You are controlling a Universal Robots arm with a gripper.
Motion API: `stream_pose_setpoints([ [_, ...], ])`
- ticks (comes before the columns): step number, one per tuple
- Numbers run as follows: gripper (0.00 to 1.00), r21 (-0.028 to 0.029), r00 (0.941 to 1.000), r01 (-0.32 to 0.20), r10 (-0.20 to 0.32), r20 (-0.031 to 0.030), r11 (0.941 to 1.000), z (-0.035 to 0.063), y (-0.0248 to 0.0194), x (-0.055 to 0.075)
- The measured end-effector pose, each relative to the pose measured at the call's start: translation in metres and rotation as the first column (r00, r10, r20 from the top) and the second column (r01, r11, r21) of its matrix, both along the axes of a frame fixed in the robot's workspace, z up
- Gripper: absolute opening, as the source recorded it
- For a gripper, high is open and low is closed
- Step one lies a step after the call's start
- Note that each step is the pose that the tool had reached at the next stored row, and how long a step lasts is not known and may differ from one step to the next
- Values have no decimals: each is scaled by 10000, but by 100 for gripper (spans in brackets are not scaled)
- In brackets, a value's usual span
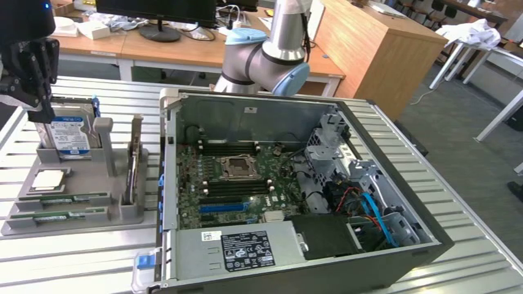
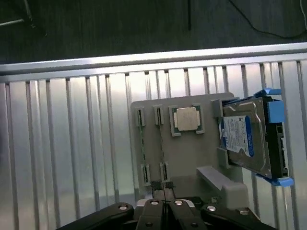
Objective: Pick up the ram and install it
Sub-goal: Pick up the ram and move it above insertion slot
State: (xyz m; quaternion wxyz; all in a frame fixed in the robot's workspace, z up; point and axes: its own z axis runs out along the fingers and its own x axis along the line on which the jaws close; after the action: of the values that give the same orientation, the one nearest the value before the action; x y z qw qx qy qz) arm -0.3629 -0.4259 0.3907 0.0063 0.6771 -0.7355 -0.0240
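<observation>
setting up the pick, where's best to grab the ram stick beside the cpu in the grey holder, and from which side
Probably the middle of its top long edge, pinched across the two flat faces, coming straight down. The ram stands on edge in a narrow slot of the grey holder, ends bracketed, so only that edge looks free.

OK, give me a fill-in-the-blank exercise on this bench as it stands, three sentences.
1. The gripper is ____.
2. The grey holder carries ____ ram sticks.
3. The processor lies between the ram sticks and the ____.
Missing words: shut; two; hard drive.
</observation>
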Motion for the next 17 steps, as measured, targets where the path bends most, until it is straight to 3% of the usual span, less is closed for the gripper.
stream_pose_setpoints([
  [6,10,0,9947,-1031,1031,-1,9947,-2,0,0],
  [17,10,-1,9941,-1085,1085,0,9941,-2,0,0],
])
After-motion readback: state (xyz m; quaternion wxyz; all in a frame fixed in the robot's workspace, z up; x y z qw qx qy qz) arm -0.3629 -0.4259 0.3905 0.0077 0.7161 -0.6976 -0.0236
